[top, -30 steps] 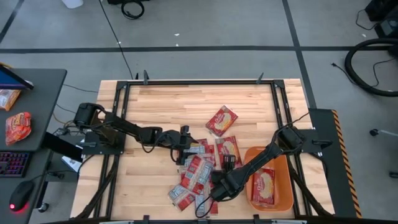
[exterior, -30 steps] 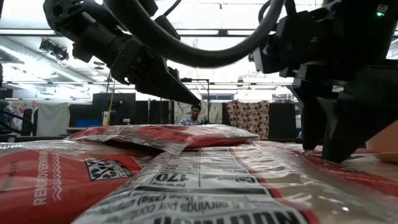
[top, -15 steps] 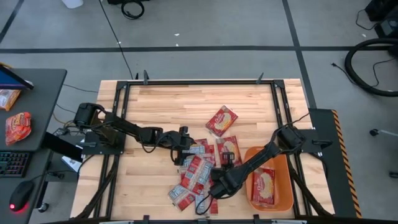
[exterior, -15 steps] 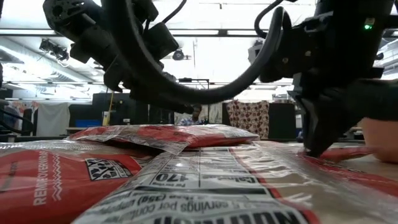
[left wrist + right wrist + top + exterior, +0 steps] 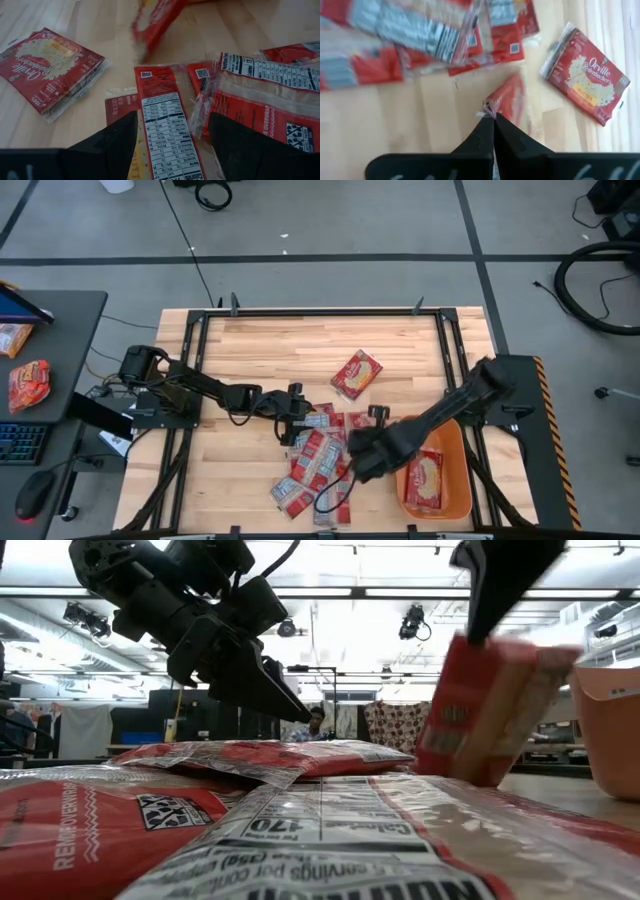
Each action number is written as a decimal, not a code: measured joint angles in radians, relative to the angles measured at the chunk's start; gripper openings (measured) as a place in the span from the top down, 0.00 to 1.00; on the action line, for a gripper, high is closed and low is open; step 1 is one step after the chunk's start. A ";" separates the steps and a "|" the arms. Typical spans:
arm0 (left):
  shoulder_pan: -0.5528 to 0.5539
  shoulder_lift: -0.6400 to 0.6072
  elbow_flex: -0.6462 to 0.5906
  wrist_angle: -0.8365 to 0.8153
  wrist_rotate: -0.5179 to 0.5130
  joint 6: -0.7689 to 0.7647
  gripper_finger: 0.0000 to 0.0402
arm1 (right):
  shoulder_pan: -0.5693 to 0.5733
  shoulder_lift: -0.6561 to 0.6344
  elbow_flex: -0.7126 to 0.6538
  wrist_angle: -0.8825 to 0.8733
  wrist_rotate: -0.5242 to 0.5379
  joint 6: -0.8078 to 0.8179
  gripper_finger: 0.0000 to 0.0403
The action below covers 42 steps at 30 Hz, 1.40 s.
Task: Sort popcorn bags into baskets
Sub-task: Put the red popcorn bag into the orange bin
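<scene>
Several red and cream popcorn bags lie overlapping in a pile on the wooden table. My right gripper is shut on one bag, which hangs below it beside the pile. The orange basket stands at the near right with a bag lying flat inside. My left gripper hovers open over the pile's far left part. In its wrist view its fingers stand either side of a bag with a nutrition label, not touching it. My right gripper pinches a thin edge of the bag, near a corner, between its two shut fingertips. The fingers come from above, pointing down. The bag hangs tilted below them, raised off the pile. Whether its lower end is clear of the table I cannot tell.
A single bag lies face up on bare wood beyond the pile. Black frame rails run along the table's sides. Bare wood stretches across the far and left parts. A person sits far behind in the room.
My right gripper has shut on a bag at the pile's right side, then risen and moved toward the far edge. The bag has come up off the table and now hangs tilted below the fingers. The left arm has kept still.
</scene>
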 joint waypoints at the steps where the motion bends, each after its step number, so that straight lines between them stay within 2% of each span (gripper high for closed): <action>1: 0.000 0.000 0.000 0.000 0.000 0.000 0.38 | -0.004 -0.029 0.000 0.000 -0.011 0.006 0.99; 6: 0.000 0.000 0.000 0.000 0.000 -0.001 0.38 | -0.014 -0.173 0.000 0.002 -0.022 0.042 0.99; 9: 0.000 0.000 0.000 0.000 0.000 -0.001 0.38 | -0.014 -0.249 0.000 0.014 -0.075 0.094 0.99; 17: -0.001 0.000 0.000 0.000 0.000 -0.019 0.38 | 0.000 -0.423 0.000 0.063 -0.372 0.189 0.99; 21: -0.001 0.000 0.000 -0.001 0.000 -0.027 0.38 | 0.029 -0.513 0.000 0.063 -0.408 0.260 0.99; 24: -0.001 0.000 0.000 -0.003 0.000 -0.027 0.38 | 0.061 -0.559 0.002 -0.003 -0.365 0.317 0.99; 29: -0.001 0.000 0.000 -0.009 0.000 -0.033 0.38 | 0.104 -0.550 0.001 -0.232 -0.352 0.373 0.99; 33: -0.001 0.000 0.000 -0.016 0.000 -0.035 0.38 | 0.120 -0.519 0.000 -0.326 -0.323 0.332 0.99; 36: -0.001 0.000 0.000 -0.025 0.000 -0.036 0.38 | 0.122 -0.499 -0.034 -0.305 -0.293 0.354 0.99; 42: -0.001 0.000 -0.001 -0.053 0.000 -0.053 0.38 | 0.147 -0.437 -0.200 -0.142 -0.435 0.388 0.99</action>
